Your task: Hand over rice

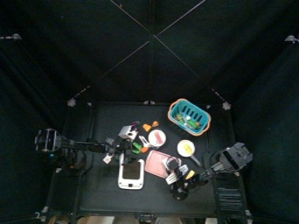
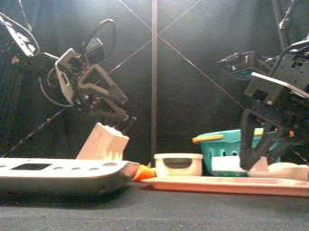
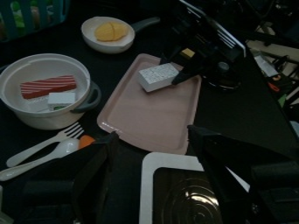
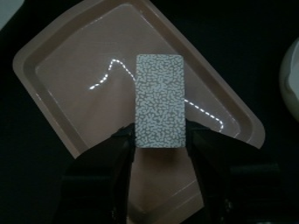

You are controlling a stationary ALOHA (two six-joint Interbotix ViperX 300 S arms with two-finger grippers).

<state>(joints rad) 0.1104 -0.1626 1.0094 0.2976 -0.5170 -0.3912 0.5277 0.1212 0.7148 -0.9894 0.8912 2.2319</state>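
The rice (image 4: 162, 96) is a white oblong pack with a grey patterned middle, on the pink tray (image 4: 70, 79). My right gripper (image 4: 162, 145) has its jaws against both long sides of the pack's near end, shut on it. The left wrist view shows the same pack (image 3: 156, 77) under the right gripper (image 3: 193, 63) at the tray's far end (image 3: 146, 114). My left gripper (image 3: 163, 140) is open and empty, above a white-rimmed black device (image 3: 176, 188) beside the tray.
A white bowl (image 3: 24, 109) holds a pink-red packet (image 3: 47, 86) and a small white item. A small bowl with a yellow disc (image 3: 107, 32) stands beyond it. A white fork (image 3: 41, 149) lies near. A teal basket (image 1: 191, 116) stands at the back.
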